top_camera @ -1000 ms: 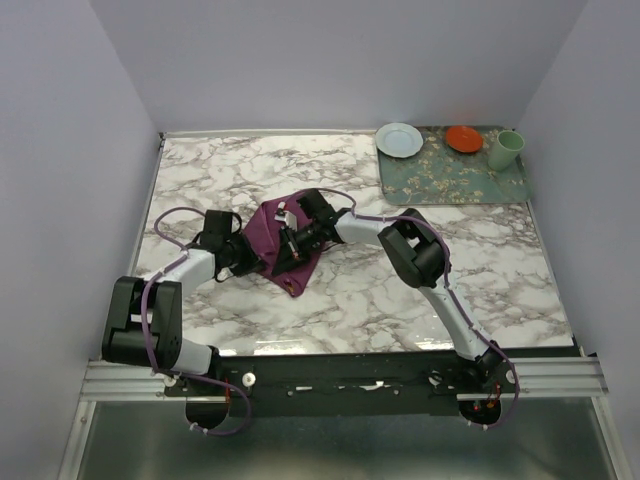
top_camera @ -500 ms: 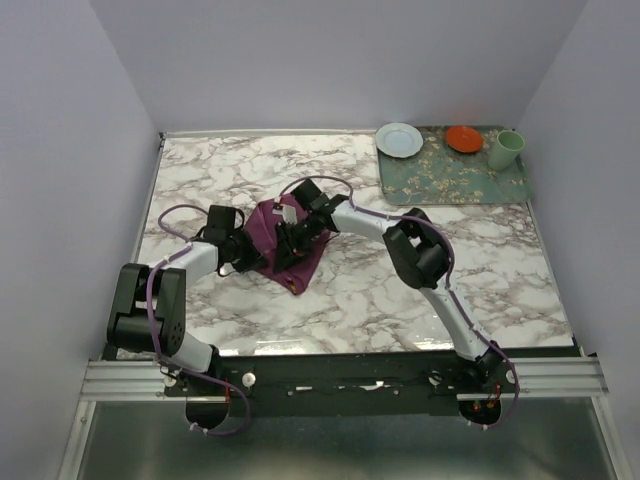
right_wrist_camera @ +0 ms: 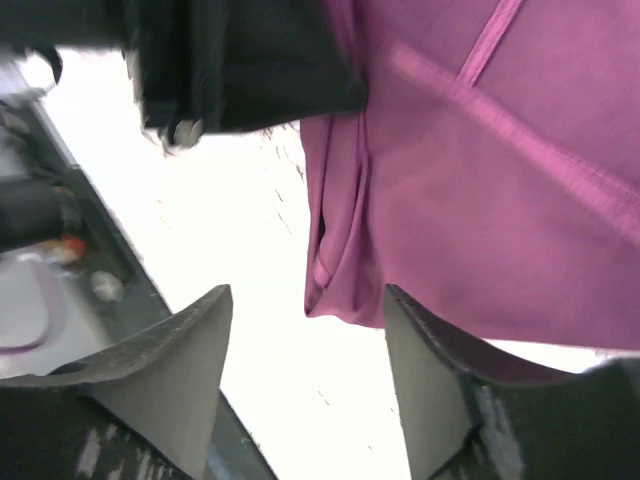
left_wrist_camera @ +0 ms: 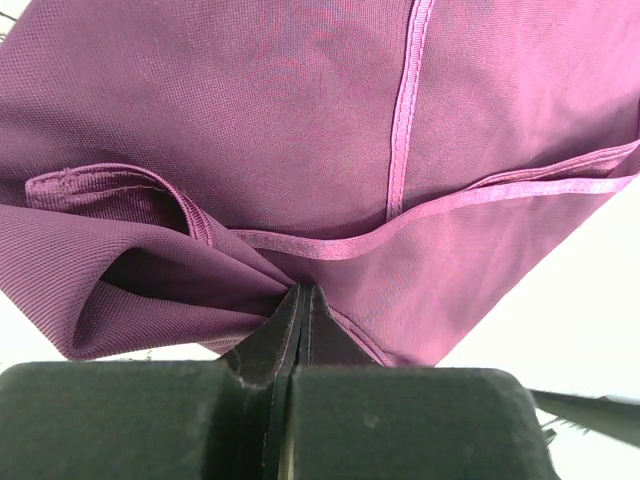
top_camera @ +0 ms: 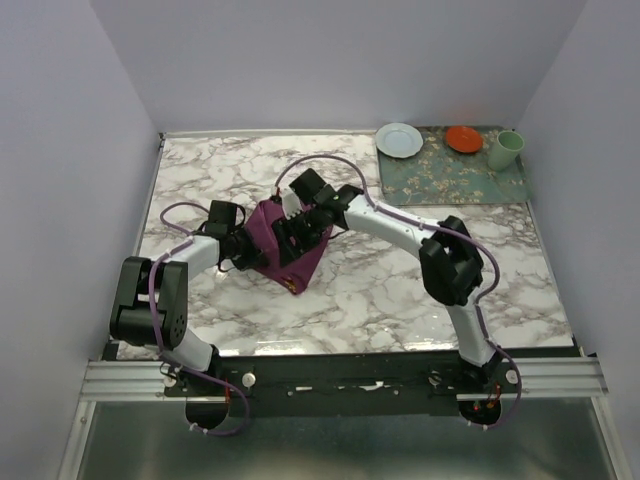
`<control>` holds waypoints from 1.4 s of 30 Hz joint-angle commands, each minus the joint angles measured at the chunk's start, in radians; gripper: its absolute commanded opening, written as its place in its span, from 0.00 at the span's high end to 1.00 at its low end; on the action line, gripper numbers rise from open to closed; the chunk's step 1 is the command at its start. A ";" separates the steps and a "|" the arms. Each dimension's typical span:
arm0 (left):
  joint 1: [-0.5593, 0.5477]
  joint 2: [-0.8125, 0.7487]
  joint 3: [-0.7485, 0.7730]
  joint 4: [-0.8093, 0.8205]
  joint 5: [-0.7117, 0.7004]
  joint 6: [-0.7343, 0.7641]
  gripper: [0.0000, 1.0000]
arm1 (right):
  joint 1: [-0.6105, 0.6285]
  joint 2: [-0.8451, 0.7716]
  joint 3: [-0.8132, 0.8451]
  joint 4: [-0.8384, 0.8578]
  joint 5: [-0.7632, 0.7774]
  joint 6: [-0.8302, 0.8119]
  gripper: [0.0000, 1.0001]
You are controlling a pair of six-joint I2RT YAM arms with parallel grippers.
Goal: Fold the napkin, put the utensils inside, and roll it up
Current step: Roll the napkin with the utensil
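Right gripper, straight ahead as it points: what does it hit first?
Probably the napkin: its folded edge sits just ahead of the open right gripper, with the left gripper beyond. Depth is unclear; the table may come first.

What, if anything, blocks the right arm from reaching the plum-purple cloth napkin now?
Probably nothing, so likely yes: the right fingers stand open right over the plum-purple cloth napkin, whose edge shows between them.

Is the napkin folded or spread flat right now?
Folded. The napkin lies doubled into a rough triangle. The left wrist view shows hemmed layers overlapping, with a fold pinched in the left gripper.
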 commanded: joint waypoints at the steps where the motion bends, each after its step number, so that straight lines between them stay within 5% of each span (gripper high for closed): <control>1: 0.003 0.052 -0.031 -0.094 -0.096 0.022 1.00 | 0.130 -0.105 -0.184 0.109 0.309 -0.104 0.27; 16: 0.006 0.056 -0.031 -0.102 -0.093 0.013 1.00 | 0.337 -0.090 -0.298 0.237 0.850 -0.227 0.20; 23: 0.006 0.056 -0.031 -0.100 -0.094 0.012 1.00 | 0.357 -0.058 -0.301 0.257 0.904 -0.233 0.25; 42: 0.006 0.056 -0.031 -0.100 -0.093 0.013 1.00 | 0.365 -0.099 -0.331 0.286 0.817 -0.221 0.21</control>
